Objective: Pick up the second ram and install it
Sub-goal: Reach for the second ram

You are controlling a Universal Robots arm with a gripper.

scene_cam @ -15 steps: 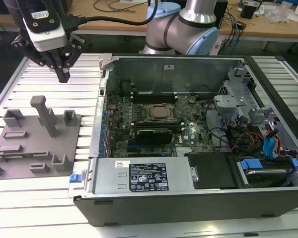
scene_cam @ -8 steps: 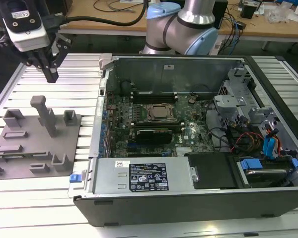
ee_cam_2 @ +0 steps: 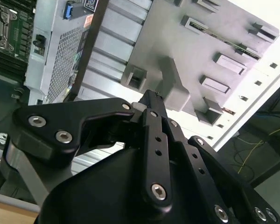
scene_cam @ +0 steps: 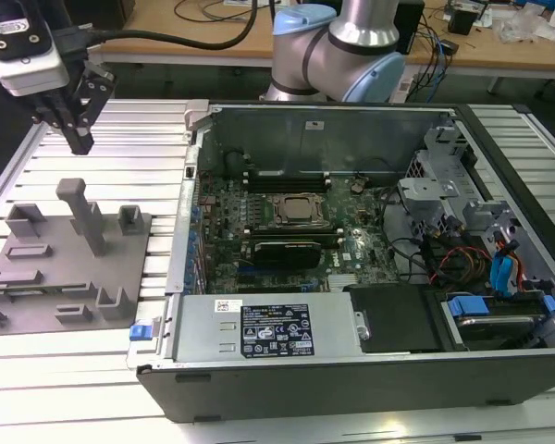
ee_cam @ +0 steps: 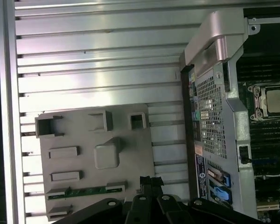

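On the exterior view's left, the gripper (scene_cam: 80, 146) hung above the slatted tabletop (scene_cam: 143, 129), its fingers drawn together to a narrow point with nothing between them. Below it lay the gray holder tray (scene_cam: 69, 277) with an upright post (scene_cam: 83, 215). In the first wrist view the second ram (ee_cam: 86, 190) showed as a thin green strip seated between two end blocks of the tray, close under the gripper (ee_cam: 147, 181) but not touched by it. It appeared to stand on its long edge.

I judged the stick light and stiff but fragile, best pinched across its flat faces near the middle of the free long edge, clear of the contacts.

On the exterior view's right stood the open computer case (scene_cam: 462, 125), with the processor (scene_cam: 296, 211) on its board.
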